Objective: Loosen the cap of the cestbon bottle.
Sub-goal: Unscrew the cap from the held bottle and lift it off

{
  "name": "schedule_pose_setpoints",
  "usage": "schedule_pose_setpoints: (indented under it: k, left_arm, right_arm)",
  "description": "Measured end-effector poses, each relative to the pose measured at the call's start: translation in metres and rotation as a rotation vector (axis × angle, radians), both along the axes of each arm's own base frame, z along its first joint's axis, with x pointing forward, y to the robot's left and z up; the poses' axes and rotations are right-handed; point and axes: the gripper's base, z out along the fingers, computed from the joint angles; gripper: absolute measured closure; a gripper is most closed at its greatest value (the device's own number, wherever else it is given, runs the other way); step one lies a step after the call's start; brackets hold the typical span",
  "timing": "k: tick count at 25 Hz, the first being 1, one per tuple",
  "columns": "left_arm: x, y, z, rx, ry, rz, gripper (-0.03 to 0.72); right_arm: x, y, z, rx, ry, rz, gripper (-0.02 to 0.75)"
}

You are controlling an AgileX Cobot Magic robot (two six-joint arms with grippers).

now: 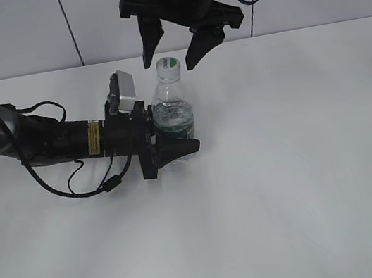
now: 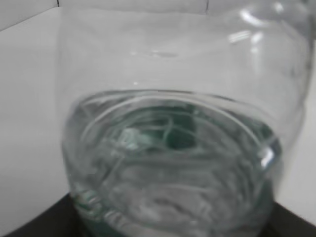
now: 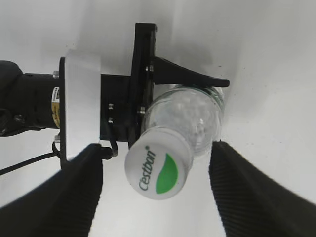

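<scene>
white table (image 1: pixel 308 183), left pincer (image 1: pixel 173 148) clamping cestbon bottle (image 1: pixel 171 113), right pincer (image 1: pixel 174 59) spread above cap (image 1: pixel 168 66)

Our left gripper (image 1: pixel 172 141) reaches in low from the left, fingers clamped. Our right gripper (image 1: pixel 175 54) hangs above, pointing down, fingers spread wide.

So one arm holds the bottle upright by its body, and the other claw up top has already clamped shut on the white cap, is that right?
Not quite. The left gripper does hold the cestbon bottle upright by its body, but the right gripper is open: the right wrist view shows its fingers spread either side of the cap, not touching it.
</scene>
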Motion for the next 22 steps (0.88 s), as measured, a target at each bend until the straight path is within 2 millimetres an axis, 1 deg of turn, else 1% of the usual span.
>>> schedule_pose_setpoints:
  k: [2, 6, 8, 16, 22]
  left_arm:
    - [0.0, 0.0, 0.0, 0.0, 0.0, 0.0, 0.276]
    - [0.0, 0.0, 0.0, 0.0, 0.0, 0.0, 0.276]
    - [0.0, 0.0, 0.0, 0.0, 0.0, 0.0, 0.276]
    - [0.0001, 0.0, 0.0, 0.0, 0.0, 0.001, 0.276]
    - [0.0, 0.0, 0.0001, -0.001, 0.0, 0.0, 0.276]
  right_arm:
    - [0.0, 0.0001, 0.0, 0.0, -0.001, 0.003, 0.237]
    - [-0.0001, 0.0001, 0.0, 0.001, -0.001, 0.004, 0.311]
    - [-0.0001, 0.0002, 0.0001, 0.002, -0.001, 0.005, 0.332]
    - [-0.0001, 0.0002, 0.0001, 0.0, -0.005, 0.016, 0.343]
    - [-0.0046, 0.0058, -0.0016, -0.013, -0.015, 0.054, 0.343]
